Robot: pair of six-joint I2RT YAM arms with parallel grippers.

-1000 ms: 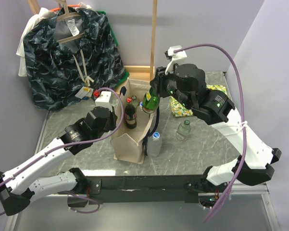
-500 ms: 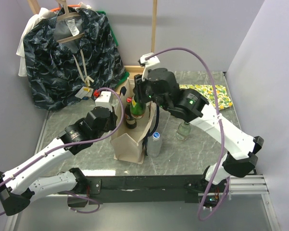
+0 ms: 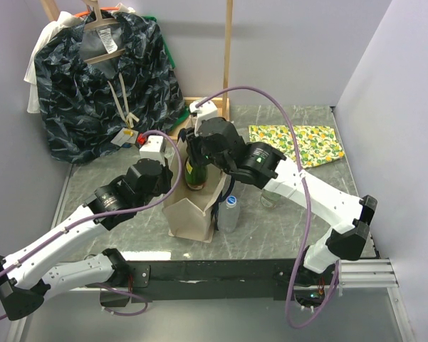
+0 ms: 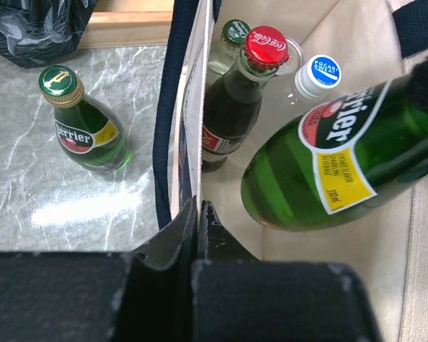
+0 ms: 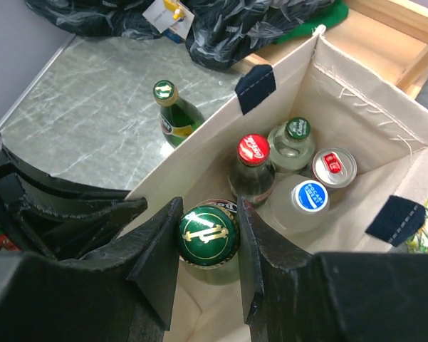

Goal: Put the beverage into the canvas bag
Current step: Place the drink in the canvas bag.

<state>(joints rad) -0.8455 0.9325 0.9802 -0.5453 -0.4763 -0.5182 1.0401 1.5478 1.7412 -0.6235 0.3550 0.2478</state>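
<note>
Now R gripper (image 5: 208, 242) holds Perrier btl (image 4: 327, 164) inside canvas bag (image 3: 189, 217), Coca-Cola (image 4: 262, 48) alongside.

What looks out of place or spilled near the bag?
Nothing is spilled or damaged. The green Perrier bottle in the right gripper is roughly upright inside the canvas bag, beside the Coca-Cola bottle.

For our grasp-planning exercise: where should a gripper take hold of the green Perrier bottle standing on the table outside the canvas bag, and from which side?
Probably the narrow neck just under the cap of the Perrier bottle, coming from above: it stands upright, the slim neck suits a two-finger pinch, and the canvas bag stands close beside it.
</note>
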